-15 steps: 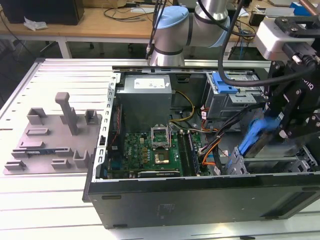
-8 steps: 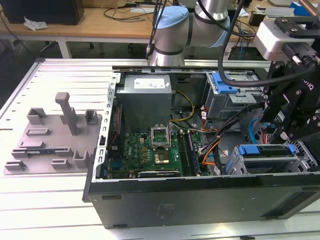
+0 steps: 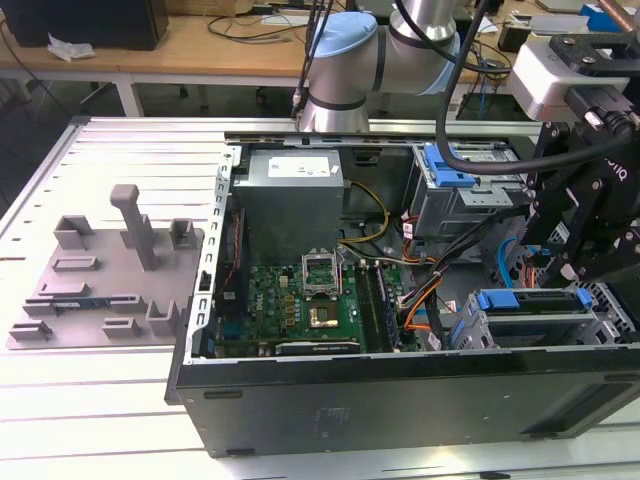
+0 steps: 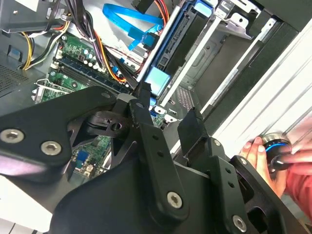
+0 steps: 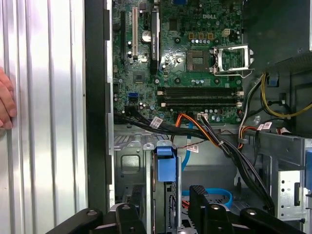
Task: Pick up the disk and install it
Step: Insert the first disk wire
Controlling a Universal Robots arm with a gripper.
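A ribbed metal table (image 3: 90, 400) carries everything here, with wooden benches behind it. On it lies one open computer case (image 3: 400, 405) on its side, and at the exterior view's left one grey fixture plate (image 3: 100, 290) with upright pegs. My hand (image 3: 570, 262) hangs over the case's corner at the exterior view's right, above the drive cage. The disk (image 3: 530, 300) sits on edge in that cage with its blue bracket showing, and its long axis runs across the frame, parallel to the case's near wall. In the first wrist view my hand (image 5: 165, 200) is spread: its two black fingers (image 5: 201, 197) stand one on each side of the disk (image 5: 165, 163), with a gap to the blue bracket on both sides, so I pinch nothing. In the second wrist view the blue end of the disk (image 4: 157, 80) lies just beyond my hand (image 4: 168, 105), in line with the gap between the fingers, and its thin edge runs straight away from me along the cage. I judge the disk to lie directly ahead of my fingertips, its narrow face toward the grip. I count two blue-framed drives in the exterior view: this one and a second drive (image 3: 462, 165) in the bay farther back, well apart from my hand. One processor socket (image 5: 234, 58) shows on the board. A person's hand (image 5: 6, 105) rests on the table beside the case.
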